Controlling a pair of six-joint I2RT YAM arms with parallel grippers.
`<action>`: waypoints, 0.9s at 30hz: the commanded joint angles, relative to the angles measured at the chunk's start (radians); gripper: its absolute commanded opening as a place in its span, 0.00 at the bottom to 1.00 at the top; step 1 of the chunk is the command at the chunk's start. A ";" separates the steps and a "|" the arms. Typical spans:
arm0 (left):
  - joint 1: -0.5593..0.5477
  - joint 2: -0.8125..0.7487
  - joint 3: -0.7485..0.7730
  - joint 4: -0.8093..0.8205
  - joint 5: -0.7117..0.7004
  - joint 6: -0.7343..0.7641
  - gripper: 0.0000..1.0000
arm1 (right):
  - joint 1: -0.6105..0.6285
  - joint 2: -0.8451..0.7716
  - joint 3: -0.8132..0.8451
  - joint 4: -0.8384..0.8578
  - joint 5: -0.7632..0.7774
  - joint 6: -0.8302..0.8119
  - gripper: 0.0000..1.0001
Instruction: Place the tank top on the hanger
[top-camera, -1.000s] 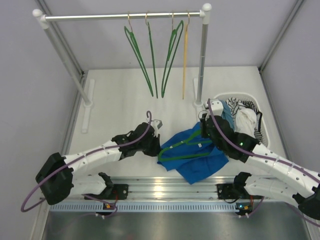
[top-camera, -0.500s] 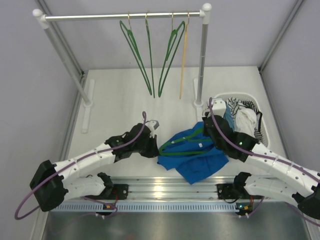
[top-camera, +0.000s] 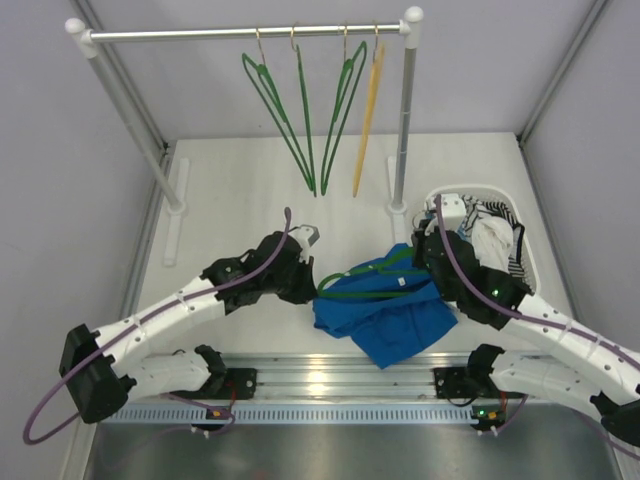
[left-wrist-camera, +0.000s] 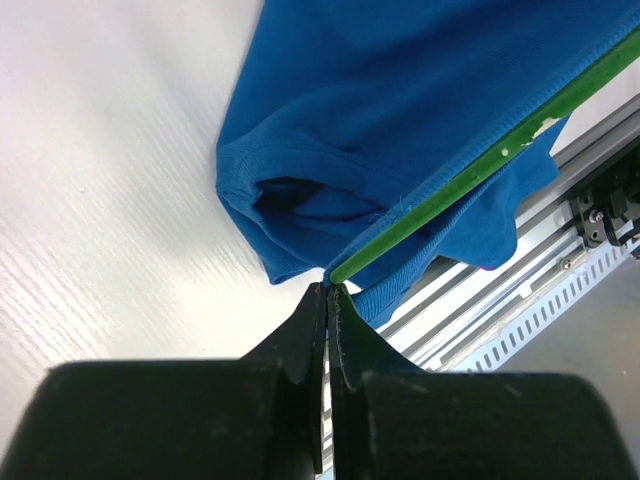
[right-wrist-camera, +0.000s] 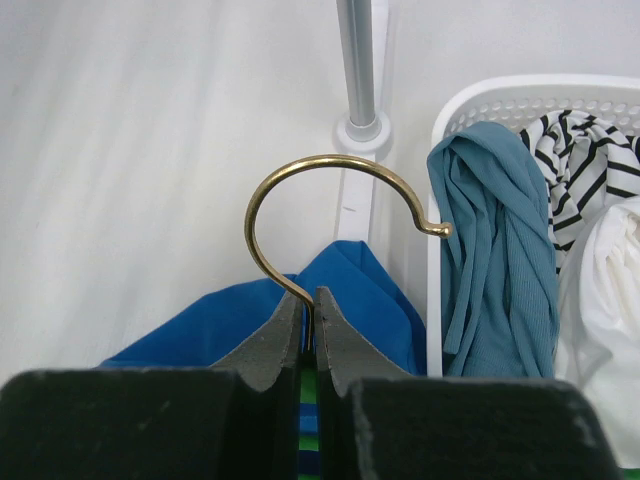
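The royal-blue tank top (top-camera: 392, 318) lies crumpled at the table's front middle, draped over a green hanger (top-camera: 372, 283). My left gripper (top-camera: 309, 284) is shut at the hanger's left end. In the left wrist view its tips (left-wrist-camera: 328, 289) pinch the tank top's edge (left-wrist-camera: 340, 150) where the green bar (left-wrist-camera: 470, 170) ends. My right gripper (top-camera: 426, 252) is shut on the neck of the hanger's brass hook (right-wrist-camera: 262, 205). In the right wrist view its jaws (right-wrist-camera: 312, 296) clamp the wire, with blue fabric (right-wrist-camera: 350, 280) behind.
A rail at the back (top-camera: 240, 33) carries three green hangers (top-camera: 300, 110) and a yellow-orange one (top-camera: 368, 110). Its right post (top-camera: 403, 120) stands beside a white basket (top-camera: 470, 191) holding a grey-blue garment (right-wrist-camera: 500, 250) and a striped cloth (right-wrist-camera: 590, 160).
My right gripper has carried the hook end back and right, toward the basket. My left gripper has shifted slightly back and left with the hanger's end. The hangers on the rail swing.
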 joint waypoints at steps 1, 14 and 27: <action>-0.003 0.027 0.093 0.005 -0.028 0.038 0.00 | 0.001 -0.027 0.004 0.036 -0.033 -0.056 0.00; -0.003 0.054 0.194 -0.058 -0.126 0.101 0.00 | 0.001 -0.080 -0.024 0.007 -0.059 -0.079 0.00; -0.003 0.033 0.248 -0.144 -0.172 0.161 0.00 | 0.001 -0.091 -0.025 -0.033 -0.066 -0.096 0.00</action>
